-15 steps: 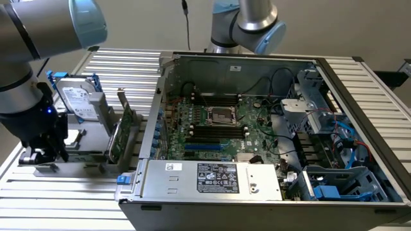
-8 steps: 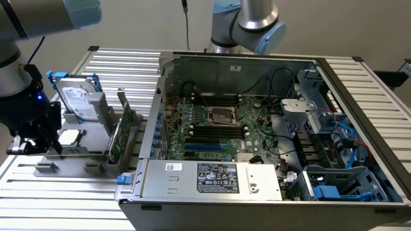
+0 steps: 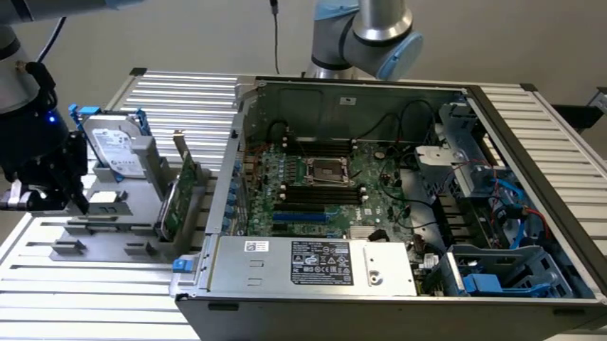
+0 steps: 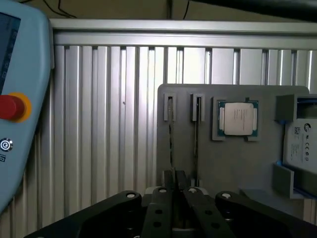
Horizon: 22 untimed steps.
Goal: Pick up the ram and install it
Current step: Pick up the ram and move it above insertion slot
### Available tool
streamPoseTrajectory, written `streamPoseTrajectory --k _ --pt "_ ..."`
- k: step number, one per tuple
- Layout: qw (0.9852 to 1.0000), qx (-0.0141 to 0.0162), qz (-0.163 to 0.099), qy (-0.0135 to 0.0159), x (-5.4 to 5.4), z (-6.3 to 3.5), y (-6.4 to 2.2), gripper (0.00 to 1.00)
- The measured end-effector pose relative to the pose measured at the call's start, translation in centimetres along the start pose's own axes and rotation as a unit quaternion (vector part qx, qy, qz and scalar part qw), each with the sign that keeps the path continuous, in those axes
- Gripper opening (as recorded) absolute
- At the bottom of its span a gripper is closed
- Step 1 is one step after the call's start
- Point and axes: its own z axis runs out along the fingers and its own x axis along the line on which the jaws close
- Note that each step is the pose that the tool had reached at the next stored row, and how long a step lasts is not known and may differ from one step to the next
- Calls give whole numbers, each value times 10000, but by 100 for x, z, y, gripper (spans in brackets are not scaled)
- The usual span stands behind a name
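Observation:
The ram (image 4: 171, 139) shows edge-on as a thin dark stick held above the grey holder (image 4: 233, 163). A second thin stick (image 4: 196, 144) stands in the slot beside it. My gripper (image 4: 177, 186) has the ram raised off the holder, its black fingers (image 4: 161, 208) drawn close together on the stick. In the exterior view the gripper (image 3: 43, 199) hangs over the holder's end (image 3: 95, 234) at that view's left, well apart from the open computer case (image 3: 379, 270). The black memory slots (image 3: 323, 192) lie beside the processor socket on the motherboard.
On the holder sit a processor chip (image 4: 237, 119), a hard drive (image 3: 119, 149) and an upright green expansion card (image 3: 180, 199). A pale blue pendant with a red button (image 4: 12, 106) lies beside the ribbed aluminium table (image 4: 109, 124). Cables and drive bays crowd the case's right side (image 3: 493, 192).

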Motion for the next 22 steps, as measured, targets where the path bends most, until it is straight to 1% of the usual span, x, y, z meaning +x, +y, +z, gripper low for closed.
streamPoseTrajectory --k 2,14,17,22 --pt "10000 1 0 -1 -6 -69 -64 15" --pt "10000 -1 -1 1 -45 -588 -471 15" --pt "10000 0 0 0 -60 -691 -548 15" --pt "10000 0 1 2 -86 -832 -652 15"
